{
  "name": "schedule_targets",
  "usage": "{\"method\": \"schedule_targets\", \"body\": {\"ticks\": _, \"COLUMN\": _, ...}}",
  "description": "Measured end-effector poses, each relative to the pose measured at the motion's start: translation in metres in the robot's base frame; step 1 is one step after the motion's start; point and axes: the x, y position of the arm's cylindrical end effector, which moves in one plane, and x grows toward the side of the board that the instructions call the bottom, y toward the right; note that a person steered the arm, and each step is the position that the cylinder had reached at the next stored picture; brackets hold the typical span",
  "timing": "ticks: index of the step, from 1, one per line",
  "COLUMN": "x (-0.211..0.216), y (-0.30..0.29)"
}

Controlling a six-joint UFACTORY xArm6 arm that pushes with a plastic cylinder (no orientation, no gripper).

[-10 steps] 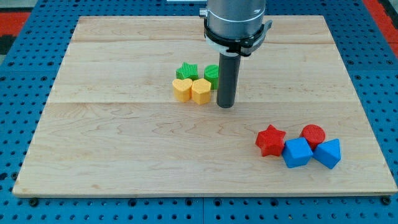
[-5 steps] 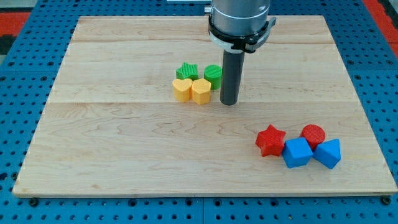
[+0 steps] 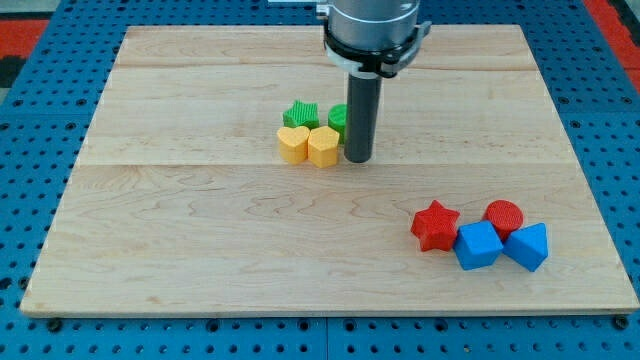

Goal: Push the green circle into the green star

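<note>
The arm carries no jaws; the tool is a bare rod that grasps nothing and can only push. My tip (image 3: pixel 358 159) rests on the wooden board (image 3: pixel 200 250), just above its centre. The green circle (image 3: pixel 338 119) lies at roughly 10 to 11 o'clock from my tip, immediately beside the rod, which covers the circle's right-hand part; whether rod and circle touch cannot be determined from this view. The green star (image 3: pixel 301 113) lies at 9 o'clock from the green circle, close beside it, with at most a narrow gap visible between them. The push line therefore runs from 3 o'clock toward 9 o'clock, and my tip sits slightly below that line, on the circle's 4 to 5 o'clock side. The yellow hexagon (image 3: pixel 323 146) lies at 9 o'clock from my tip, just beside it, and the yellow heart (image 3: pixel 293 143) adjoins the hexagon at its 9 o'clock. A direct push toward 9 o'clock from the present position would probably meet the yellow hexagon first.
</note>
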Motion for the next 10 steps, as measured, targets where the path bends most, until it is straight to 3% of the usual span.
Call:
{"method": "schedule_targets", "body": {"ticks": 3, "x": -0.006, "y": 0.014}}
{"method": "schedule_targets", "body": {"ticks": 4, "x": 0.009, "y": 0.04}}
{"method": "schedule_targets", "body": {"ticks": 5, "x": -0.023, "y": 0.11}}
{"method": "schedule_targets", "body": {"ticks": 6, "x": -0.085, "y": 0.1}}
{"method": "schedule_targets", "body": {"ticks": 7, "x": -0.103, "y": 0.068}}
{"method": "schedule_targets", "body": {"ticks": 10, "x": -0.064, "y": -0.004}}
